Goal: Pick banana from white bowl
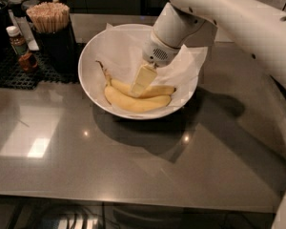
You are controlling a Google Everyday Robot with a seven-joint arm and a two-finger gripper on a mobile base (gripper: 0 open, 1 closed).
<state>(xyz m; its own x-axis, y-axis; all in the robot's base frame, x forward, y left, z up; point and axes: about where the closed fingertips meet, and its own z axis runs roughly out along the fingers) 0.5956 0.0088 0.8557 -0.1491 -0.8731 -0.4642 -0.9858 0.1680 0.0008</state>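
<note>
here, view: the one camera, looking down on a grey table.
white bowl: mid-table, lined with a paper sheet that juts past the rim at 2 o'clock.
banana: in the bowl's 6 o'clock half, the upper, slimmer one, its dark-tipped stem pointing to 11 o'clock; it touches the plumper banana just below.
gripper: inside the bowl, arm slanting down from 1 o'clock, tip on the banana's middle.
claw state: cannot tell.
10 o'clock of bowl: cup of wooden sticks; small bottle on a black mat.
</note>
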